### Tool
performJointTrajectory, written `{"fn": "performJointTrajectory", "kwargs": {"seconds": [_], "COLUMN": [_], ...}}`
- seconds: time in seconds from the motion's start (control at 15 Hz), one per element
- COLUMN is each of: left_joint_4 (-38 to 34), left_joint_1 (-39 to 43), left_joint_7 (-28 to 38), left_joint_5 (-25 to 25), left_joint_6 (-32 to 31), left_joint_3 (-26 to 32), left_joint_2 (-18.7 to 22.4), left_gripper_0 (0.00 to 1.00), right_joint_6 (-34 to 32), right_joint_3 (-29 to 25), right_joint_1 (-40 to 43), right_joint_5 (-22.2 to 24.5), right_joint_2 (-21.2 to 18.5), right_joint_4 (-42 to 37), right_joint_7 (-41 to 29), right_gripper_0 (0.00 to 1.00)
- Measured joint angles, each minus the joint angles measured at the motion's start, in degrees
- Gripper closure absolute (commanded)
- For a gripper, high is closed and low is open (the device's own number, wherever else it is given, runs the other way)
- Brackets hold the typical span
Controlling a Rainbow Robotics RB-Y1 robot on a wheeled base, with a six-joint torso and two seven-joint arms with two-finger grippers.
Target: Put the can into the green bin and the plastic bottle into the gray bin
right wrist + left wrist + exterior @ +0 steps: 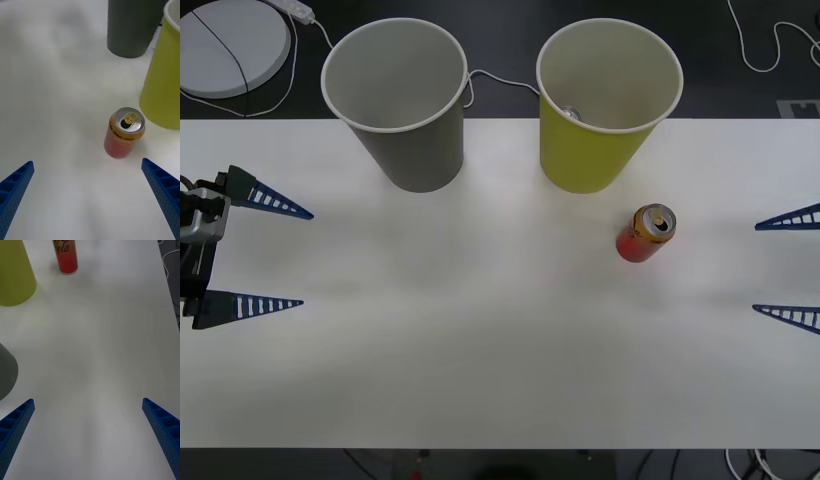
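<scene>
Red-orange can (645,233) upright | green bin (605,120) contents mostly hidden

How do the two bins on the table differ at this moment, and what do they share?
The gray bin stands toward the robot's left; the green bin stands toward its right, nearer the can. The gray bin's inside looks bare, while something small and silvery shows inside the green bin. Both are upright, tapered, pale-rimmed and similar in size.
</scene>
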Motion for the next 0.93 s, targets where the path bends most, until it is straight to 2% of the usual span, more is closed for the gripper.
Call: {"fn": "performJointTrajectory", "kwargs": {"seconds": [0.33, 0.67, 0.93], "left_joint_4": [0.00, 0.00, 0.00], "left_joint_1": [0.00, 0.00, 0.00], "left_joint_7": [0.00, 0.00, 0.00], "left_joint_5": [0.00, 0.00, 0.00], "left_joint_6": [0.00, 0.00, 0.00], "left_joint_3": [0.00, 0.00, 0.00], "left_joint_2": [0.00, 0.00, 0.00], "left_gripper_0": [0.00, 0.00, 0.00], "right_joint_6": [3.68, 12.08, 13.95], "right_joint_3": [1.49, 8.28, 11.93], "right_joint_1": [0.00, 0.00, 0.00], "right_joint_5": [-7.00, -16.28, -22.75], "right_joint_2": [0.00, -0.01, 0.02], "right_joint_4": [10.18, 19.05, 24.85], "right_joint_7": [2.68, 12.69, 18.67], "right_gripper_0": [0.00, 0.00, 0.00]}}
